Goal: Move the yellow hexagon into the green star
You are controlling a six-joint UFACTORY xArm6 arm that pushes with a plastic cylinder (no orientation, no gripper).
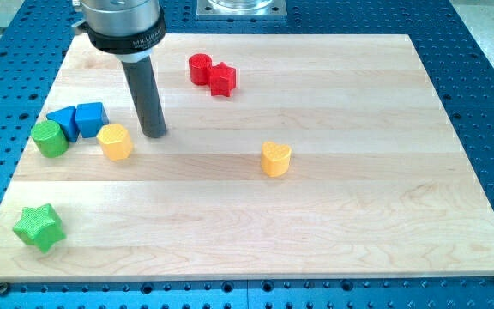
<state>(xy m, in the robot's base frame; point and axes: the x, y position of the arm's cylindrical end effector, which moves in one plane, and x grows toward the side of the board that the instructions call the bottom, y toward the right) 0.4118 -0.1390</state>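
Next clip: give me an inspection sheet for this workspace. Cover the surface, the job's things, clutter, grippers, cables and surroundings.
Surface: light wooden board, flat, lying on a blue perforated base.
Job's things: yellow hexagon at the view's left; green star near the bottom-left corner, well apart from it.
Clutter: yellow heart-like block mid-board; two red blocks touching near the top; two blue blocks and a green cylinder clustered at the left.
Grippers: no pincer; my tip stands just right of the yellow hexagon, slightly above it in the view, contact unclear.
Cables: nothing seen.
Surroundings: metal plate at the top edge.
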